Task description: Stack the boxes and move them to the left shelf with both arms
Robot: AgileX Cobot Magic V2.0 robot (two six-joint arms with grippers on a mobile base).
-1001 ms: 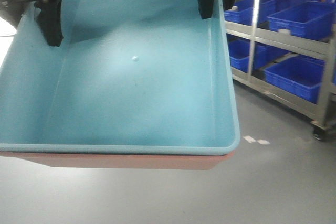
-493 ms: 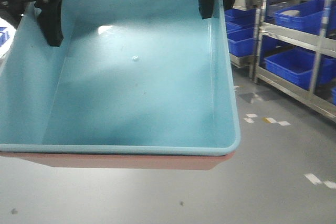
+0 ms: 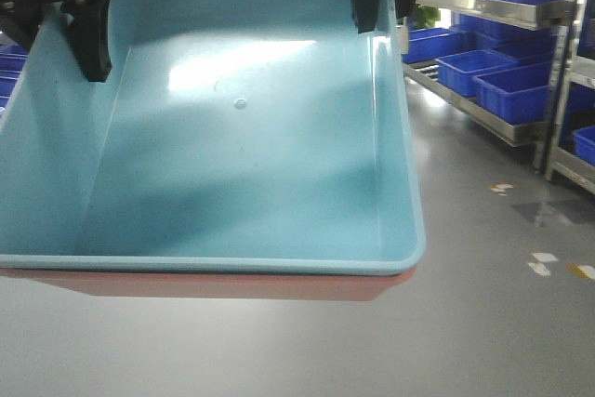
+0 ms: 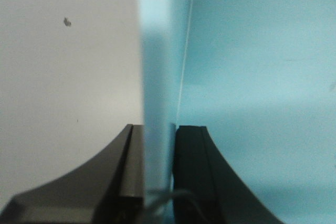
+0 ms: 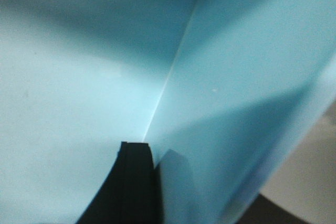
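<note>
Sky-blue plastic filled most of the front view: the light blue bin (image 3: 242, 165) was seen nested inside the salmon pink bin (image 3: 232, 284), of which only a thin strip showed beneath the near rim. The stack was held aloft over the grey floor (image 3: 483, 332), resting on nothing. The left gripper (image 3: 70, 48) was clamped over the left side wall at the far end, and the right gripper (image 3: 386, 6) was set the same way over the right wall, one finger inside and one outside. Dark blue crates (image 3: 479, 72) on steel racks (image 3: 493, 8) were seen to the right, well apart from the stack.

In the left wrist view, the left gripper (image 4: 157, 182) was shown closed on the blue wall, a black finger pressed to each face, with floor on the outer side.

In the right wrist view, only the inner finger of the right gripper (image 5: 199, 198) was clearly shown, laid flat against the inside of the wall; a dark shape at the lower right was taken for the outer finger.

Both bins were empty, so the load was judged light. The walls were thought thin, smooth and somewhat springy, so slipping and bowing were to be expected. Hold was judged best taken just under the rolled rims on opposite walls. Whether the pink wall was also pinched could not be told.
</note>
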